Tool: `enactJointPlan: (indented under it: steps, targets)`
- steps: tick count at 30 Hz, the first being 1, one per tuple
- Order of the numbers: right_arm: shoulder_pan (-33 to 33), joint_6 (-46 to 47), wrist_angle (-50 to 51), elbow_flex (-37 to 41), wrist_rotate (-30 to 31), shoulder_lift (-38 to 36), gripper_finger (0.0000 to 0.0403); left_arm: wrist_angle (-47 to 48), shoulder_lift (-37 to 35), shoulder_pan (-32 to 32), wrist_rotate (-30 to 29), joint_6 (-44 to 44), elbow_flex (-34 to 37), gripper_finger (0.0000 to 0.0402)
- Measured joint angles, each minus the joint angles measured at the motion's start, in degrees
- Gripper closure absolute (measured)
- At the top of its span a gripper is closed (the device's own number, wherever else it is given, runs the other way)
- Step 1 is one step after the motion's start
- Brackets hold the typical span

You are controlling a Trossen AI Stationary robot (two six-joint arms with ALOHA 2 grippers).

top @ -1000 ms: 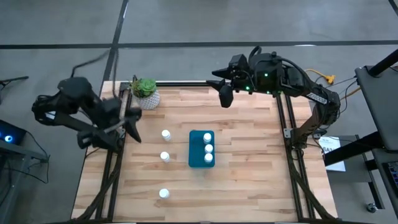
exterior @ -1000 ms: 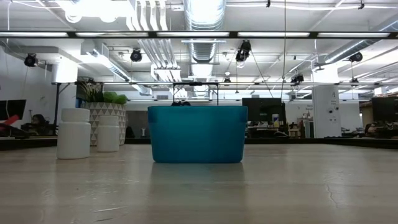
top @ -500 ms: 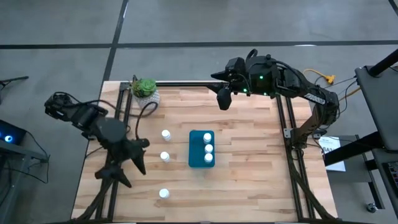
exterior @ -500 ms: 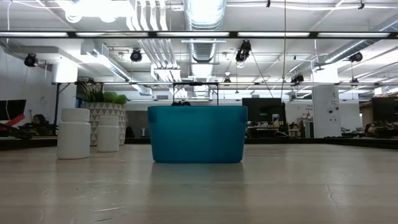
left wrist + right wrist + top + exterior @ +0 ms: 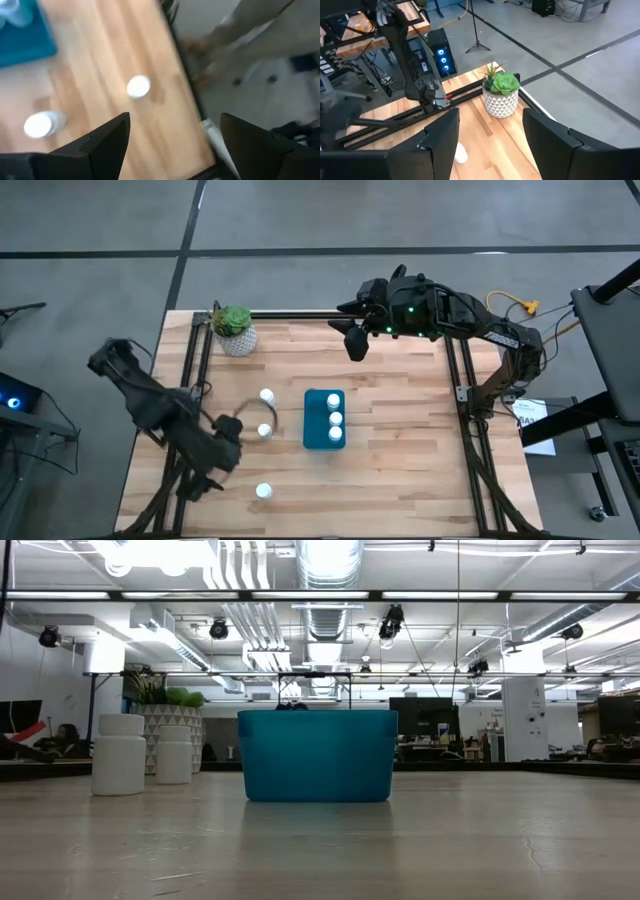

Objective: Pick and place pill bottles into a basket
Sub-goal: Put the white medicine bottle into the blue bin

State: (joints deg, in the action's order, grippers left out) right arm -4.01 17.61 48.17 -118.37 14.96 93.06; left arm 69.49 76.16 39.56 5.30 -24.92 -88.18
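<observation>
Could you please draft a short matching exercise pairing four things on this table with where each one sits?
Things:
1. basket
2. plant pot
3. left gripper
4. right gripper

Places:
A. over the table's far edge, open
B. table's far left corner
C. near the table's middle, three pill bottles inside
D. above the left side, open, beside the loose bottles

Pairs: 1-C, 2-B, 3-D, 4-A

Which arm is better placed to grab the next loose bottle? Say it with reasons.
Left. The left hand hangs open over the table's left side, close to the three loose bottles beside the basket. The right hand is also open but sits at the far edge, away from them.
</observation>
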Motion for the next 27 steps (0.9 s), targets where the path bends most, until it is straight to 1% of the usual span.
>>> enactJointPlan:
  steps: [4, 8, 14, 22, 27]
  targets:
    - [0.0, 0.0, 0.0, 0.0, 0.0, 0.0, 0.0193, 2.8, 5.0, 1.6, -2.8, 0.8, 0.0, 0.0111]
    - [0.0, -0.1, 0.0, 0.0, -0.2, 0.0, 0.0193, 2.3, 9.3, 2.2, -3.2, 3.3, 0.0, 0.0111]
    - [0.0, -0.5, 0.0, 0.0, -0.3, 0.0, 0.0193, -1.4, 14.1, 2.5, -7.1, 6.3, 0.4, 0.0111]
    - [0.0, -0.9, 0.0, 0.0, -3.6, 0.0, 0.0193, -7.0, 15.9, 2.5, -8.1, 5.8, 0.4, 0.0111]
    - [0.4, -2.7, 0.0, 0.0, -3.7, 0.0, 0.0193, -8.4, 16.0, 2.5, -8.9, 3.7, 1.6, 0.0111]
